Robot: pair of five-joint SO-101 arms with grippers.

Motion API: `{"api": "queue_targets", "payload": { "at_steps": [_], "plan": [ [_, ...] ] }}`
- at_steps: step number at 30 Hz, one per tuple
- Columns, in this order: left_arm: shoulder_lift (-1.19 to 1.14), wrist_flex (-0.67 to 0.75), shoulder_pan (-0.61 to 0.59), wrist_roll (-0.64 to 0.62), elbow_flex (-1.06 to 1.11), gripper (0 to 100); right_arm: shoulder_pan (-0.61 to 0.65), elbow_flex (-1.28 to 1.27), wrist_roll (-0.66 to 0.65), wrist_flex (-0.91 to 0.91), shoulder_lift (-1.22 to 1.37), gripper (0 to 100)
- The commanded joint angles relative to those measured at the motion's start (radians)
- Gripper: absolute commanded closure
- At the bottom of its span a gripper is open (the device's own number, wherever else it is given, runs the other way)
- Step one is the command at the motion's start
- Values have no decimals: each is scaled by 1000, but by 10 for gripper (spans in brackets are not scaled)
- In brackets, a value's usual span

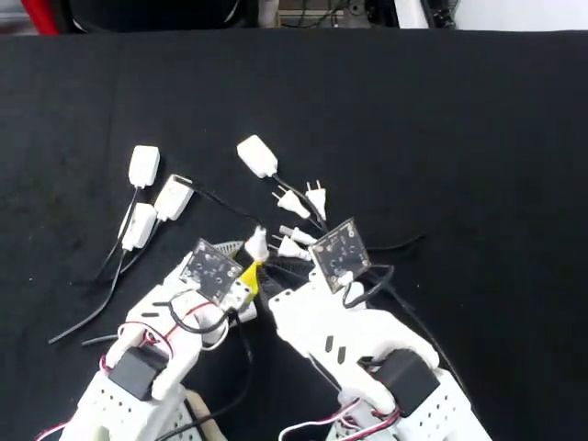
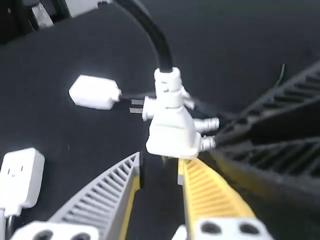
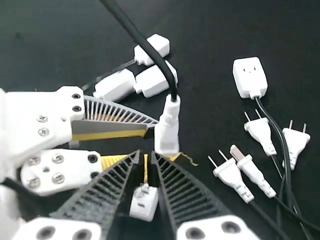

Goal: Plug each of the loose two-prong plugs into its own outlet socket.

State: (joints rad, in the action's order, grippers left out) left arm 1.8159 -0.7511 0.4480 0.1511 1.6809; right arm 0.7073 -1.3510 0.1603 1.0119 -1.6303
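Gripping a plug point(image 3: 167, 132) at the tips of the left gripper point(image 2: 160, 162); prongs hidden, cord point(image 3: 120, 20) cut off above. Nearly closed, the right gripper point(image 3: 146, 154), just beside it; unclear whether holding the white bit point(image 3: 142, 200) between its fingers. Loose plugs point(image 1: 292, 200) lying near on the table point(image 1: 459, 138), sockets point(image 1: 144, 165) farther off.

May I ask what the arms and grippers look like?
The left arm and right arm are white plastic with black servos and red and white wires. The left gripper has one grey and one yellow ribbed finger; the right gripper has black ones.
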Motion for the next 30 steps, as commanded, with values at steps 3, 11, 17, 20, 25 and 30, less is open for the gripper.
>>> {"api": "queue_targets", "payload": {
  "at_steps": [3,11,17,20,25,30],
  "plan": [
    [6,-126,5,26,-45,870,-95,94,-29,71,-1,986],
    [9,-126,-61,25,-51,870,-221,183,-95,180,5,975],
    [9,-124,-62,32,-53,870,-201,125,-92,135,8,973],
    [9,-124,-62,32,-53,870,-155,93,-86,117,8,973],
    [8,-68,-73,32,-35,897,-140,96,26,80,8,922],
    [8,44,-136,28,-7,943,-100,77,155,6,10,895]
  ]
}}
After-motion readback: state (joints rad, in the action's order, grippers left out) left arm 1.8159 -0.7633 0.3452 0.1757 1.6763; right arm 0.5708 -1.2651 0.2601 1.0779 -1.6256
